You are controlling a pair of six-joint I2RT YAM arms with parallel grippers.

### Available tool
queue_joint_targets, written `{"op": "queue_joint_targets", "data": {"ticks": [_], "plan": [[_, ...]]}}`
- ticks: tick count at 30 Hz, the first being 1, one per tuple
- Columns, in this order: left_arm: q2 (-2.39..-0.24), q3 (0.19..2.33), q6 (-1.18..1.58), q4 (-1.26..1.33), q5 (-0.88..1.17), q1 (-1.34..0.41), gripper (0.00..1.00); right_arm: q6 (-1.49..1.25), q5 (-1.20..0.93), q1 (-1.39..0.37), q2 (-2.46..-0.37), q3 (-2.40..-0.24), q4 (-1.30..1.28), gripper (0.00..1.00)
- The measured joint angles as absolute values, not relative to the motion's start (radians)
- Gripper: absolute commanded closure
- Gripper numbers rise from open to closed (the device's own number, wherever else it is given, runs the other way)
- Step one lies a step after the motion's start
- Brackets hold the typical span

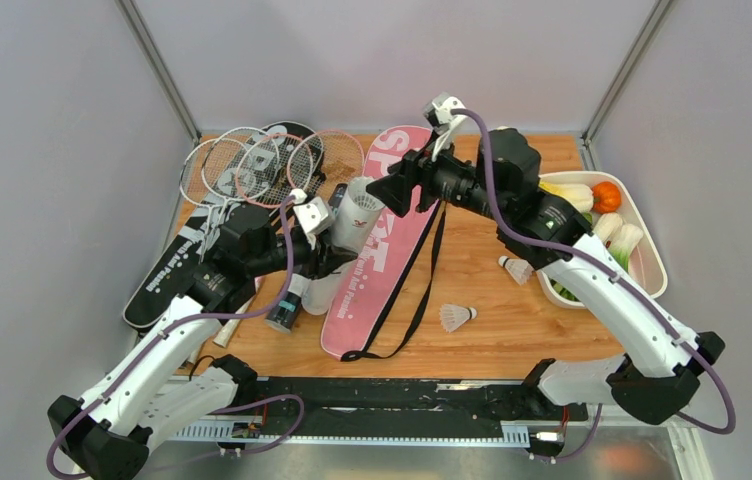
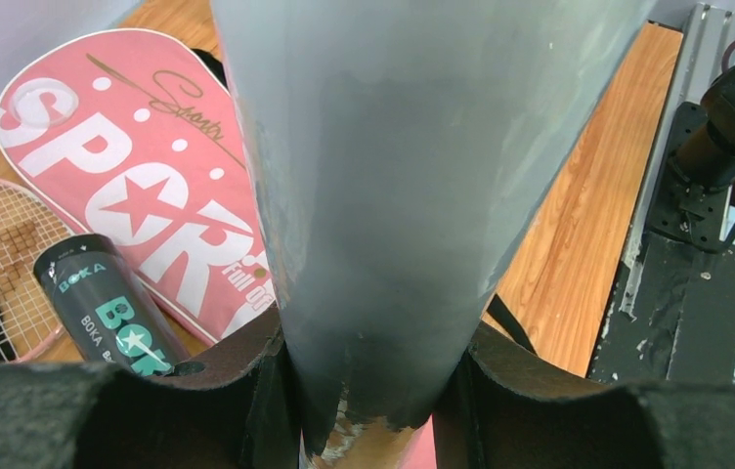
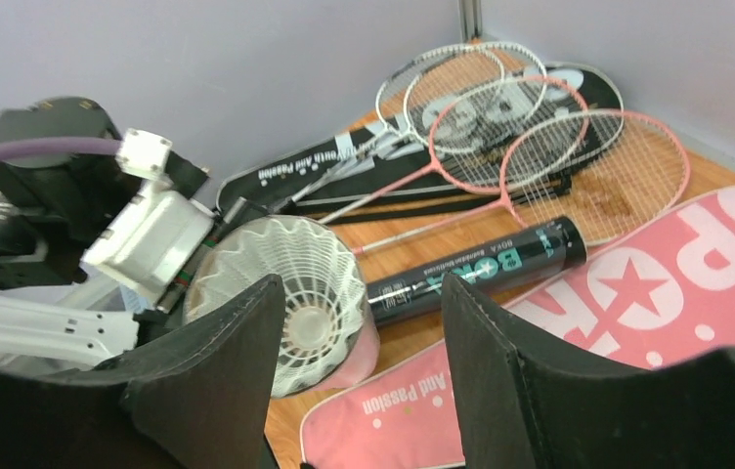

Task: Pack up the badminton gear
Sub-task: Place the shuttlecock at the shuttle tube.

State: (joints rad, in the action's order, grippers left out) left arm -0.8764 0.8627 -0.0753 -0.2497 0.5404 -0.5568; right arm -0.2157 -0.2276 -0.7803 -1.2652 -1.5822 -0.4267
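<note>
Badminton gear [image 1: 262, 165] fills the left and middle of the wooden table [image 1: 512, 340]. The left gripper [image 2: 368, 391] pinches the white tube [image 1: 357, 215] between its two pads and holds it tilted above the pink bag [image 1: 392, 250], open mouth toward the right arm. A feather shuttlecock [image 3: 295, 293] sits just inside that mouth. The right gripper [image 3: 362, 293] hovers just in front of the mouth, its fingers spread apart with nothing between them.

The black tube [image 3: 481, 266] lies on the table left of the pink bag, its far end near the racket heads. The rackets [image 3: 530, 127] — white and pink — are heaped in the far left corner, their heads overlapping on the black bag [image 1: 167, 280], which stretches along the left edge. Two loose shuttlecocks lie on bare wood right of the pink bag — one [image 1: 458, 317] near its strap, the other [image 1: 517, 269] just beside the white tray [image 1: 652, 240] of toy vegetables at the right edge.
</note>
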Motion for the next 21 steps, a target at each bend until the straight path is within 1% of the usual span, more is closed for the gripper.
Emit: {"op": "queue_joint_targets", "data": {"ticks": [7,13,17,21], "plan": [[-0.878,0.852,-0.15,-0.276,0.539,-0.557,0.74,-0.189,-0.264,-0.78,-1.348,-1.582,-0.498,0.3],[-0.89,0.849,-0.195,-0.287,0.54,-0.558,0.74,-0.181,-0.257,-0.778,-1.355,-1.583,-0.537,0.23],[-0.891,0.849,-0.196,-0.28,0.535,-0.559,0.74,-0.189,-0.214,-0.778,-1.341,-1.583,-0.55,0.2],[-0.893,0.849,-0.18,-0.245,0.513,-0.56,0.74,-0.228,-0.123,-0.778,-1.278,-1.581,-0.571,0.17]]}}
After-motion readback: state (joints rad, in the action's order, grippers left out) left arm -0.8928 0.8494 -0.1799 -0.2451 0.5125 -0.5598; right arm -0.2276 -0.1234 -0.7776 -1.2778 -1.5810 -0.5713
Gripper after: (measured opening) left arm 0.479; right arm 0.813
